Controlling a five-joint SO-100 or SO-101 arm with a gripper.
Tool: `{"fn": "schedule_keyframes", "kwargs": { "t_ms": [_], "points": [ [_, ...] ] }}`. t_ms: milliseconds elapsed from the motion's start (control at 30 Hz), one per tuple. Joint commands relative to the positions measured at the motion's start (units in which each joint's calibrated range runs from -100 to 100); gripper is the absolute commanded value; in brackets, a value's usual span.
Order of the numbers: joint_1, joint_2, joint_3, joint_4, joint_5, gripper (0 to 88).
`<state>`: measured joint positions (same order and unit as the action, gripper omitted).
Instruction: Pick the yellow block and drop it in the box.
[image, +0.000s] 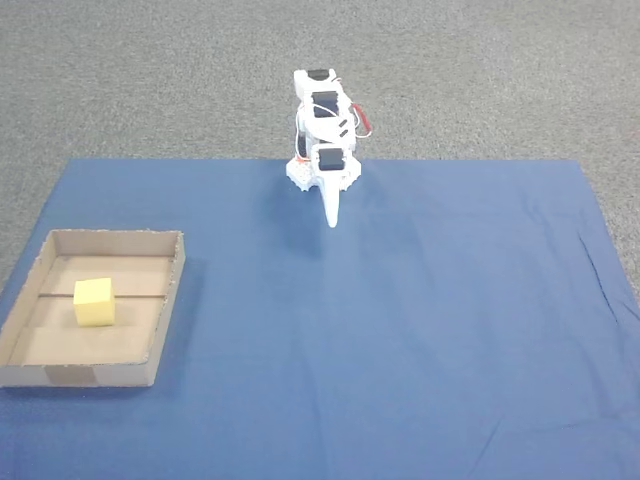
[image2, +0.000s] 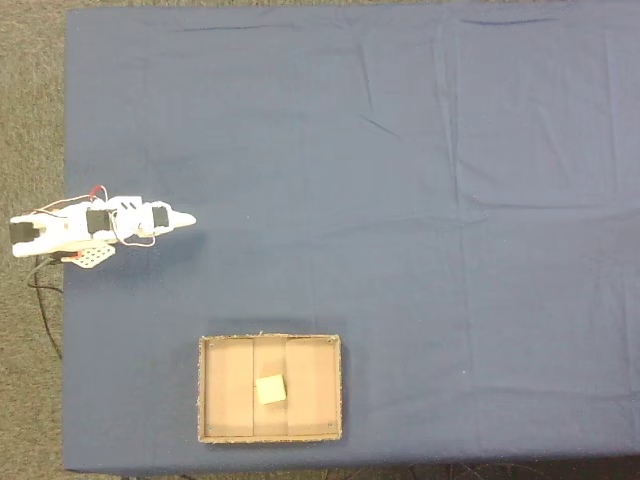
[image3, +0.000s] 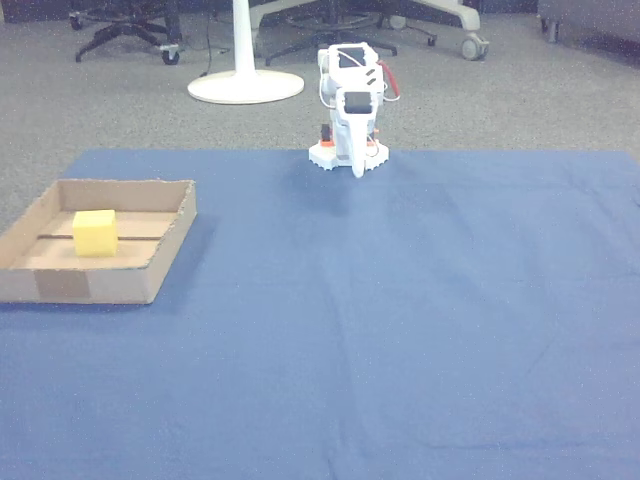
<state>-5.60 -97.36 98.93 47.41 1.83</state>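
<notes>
The pale-yellow block lies on the floor of the brown cardboard box, near its seam; both fixed views and the other view show it there: block in box, block in box. My white arm is folded at its base on the cloth's far edge. Its gripper points down over the cloth, far from the box, its fingers together and holding nothing. In a fixed view from above the gripper points right; in the other view the gripper hangs low.
A blue cloth covers the table, wide and bare apart from the box. Grey carpet surrounds it. A white stand base and office chair legs stand behind the arm. A cable runs from the arm's base.
</notes>
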Motion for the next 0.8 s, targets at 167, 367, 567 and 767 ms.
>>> {"fn": "schedule_keyframes", "kwargs": {
  "t_ms": [167, 367, 567, 767],
  "points": [
    [3.6, -0.3, 0.9, 0.3, -2.2, 0.3],
    [4.1, -0.3, 0.9, 0.3, -1.7, 0.3],
    [4.1, -0.3, 0.9, 0.3, -1.8, 0.3],
    [4.1, -0.3, 0.9, 0.3, -1.8, 0.3]
  ]
}}
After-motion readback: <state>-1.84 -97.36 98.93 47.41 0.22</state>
